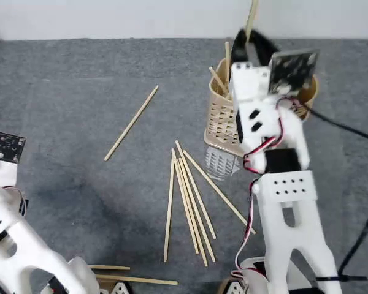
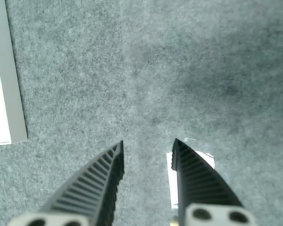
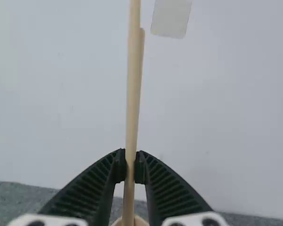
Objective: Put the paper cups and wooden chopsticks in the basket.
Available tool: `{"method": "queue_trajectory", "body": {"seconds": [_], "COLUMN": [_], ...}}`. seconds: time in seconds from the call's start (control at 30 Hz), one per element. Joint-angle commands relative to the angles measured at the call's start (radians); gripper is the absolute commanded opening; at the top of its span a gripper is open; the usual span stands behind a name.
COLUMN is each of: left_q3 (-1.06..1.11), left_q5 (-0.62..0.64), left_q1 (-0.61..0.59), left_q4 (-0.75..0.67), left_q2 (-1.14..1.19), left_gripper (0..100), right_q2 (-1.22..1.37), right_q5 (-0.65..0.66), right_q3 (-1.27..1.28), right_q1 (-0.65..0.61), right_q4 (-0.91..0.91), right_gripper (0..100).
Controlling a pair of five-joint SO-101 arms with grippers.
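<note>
My right gripper (image 3: pixel 130 165) is shut on wooden chopsticks (image 3: pixel 133 94) that stand upright between its fingers. In the high view the right arm (image 1: pixel 264 116) sits over the woven basket (image 1: pixel 219 122), and a held chopstick (image 1: pixel 251 18) pokes up above it. More chopsticks (image 1: pixel 219 79) lean inside the basket. Several loose chopsticks (image 1: pixel 190 202) lie fanned on the grey mat in front of the basket, one chopstick (image 1: pixel 132 122) lies apart to the left, and two (image 1: pixel 135 278) lie at the near edge. My left gripper (image 2: pixel 148 150) stands open over bare mat at the near left.
A patch of light cast through the basket's holes lies on the mat at the basket's front foot. A black cable (image 1: pixel 356 239) runs down the right side. A white and grey sheet edge (image 2: pixel 7 80) lies beside the left gripper. A small white tag (image 2: pixel 172 183) lies under it.
</note>
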Motion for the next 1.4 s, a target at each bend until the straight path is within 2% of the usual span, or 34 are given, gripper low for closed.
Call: {"method": "queue_trajectory", "body": {"seconds": [0.0,0.07,0.17,0.23,0.4,0.6,0.93,1.07,1.37], "left_q3": [-0.005,-0.005,-0.005,-0.005,0.012,0.042,0.042,0.042,0.044], "left_q5": [-0.003,-0.003,-0.003,-0.003,-0.003,-0.003,-0.003,-0.003,-0.003], "left_q1": [0.000,0.000,0.000,0.002,-0.002,0.002,-0.003,-0.003,-0.005], "left_q4": [-0.023,-0.023,-0.023,-0.023,-0.023,-0.023,-0.023,-0.023,-0.021], "left_q2": [-0.035,-0.035,-0.035,-0.035,-0.035,-0.040,-0.040,-0.037,-0.035], "left_gripper": [16,16,16,16,16,16,16,16,16], "right_q2": [-0.047,-0.048,-0.059,-0.065,-0.133,-0.189,-0.128,0.005,0.349], "right_q5": [0.014,0.015,0.017,0.017,0.008,0.008,0.014,0.008,0.006], "right_q3": [0.110,0.152,0.153,0.107,-0.072,-0.236,-0.253,-0.253,-0.256], "right_q1": [0.013,0.013,0.013,0.012,0.002,-0.105,-0.300,-0.332,-0.380], "right_q4": [-0.124,-0.128,-0.099,-0.038,0.312,0.779,1.210,1.279,1.228], "right_gripper": [1.3,4.2,14.6,16.7,12.5,12.1,12.3,12.5,12.6]}}
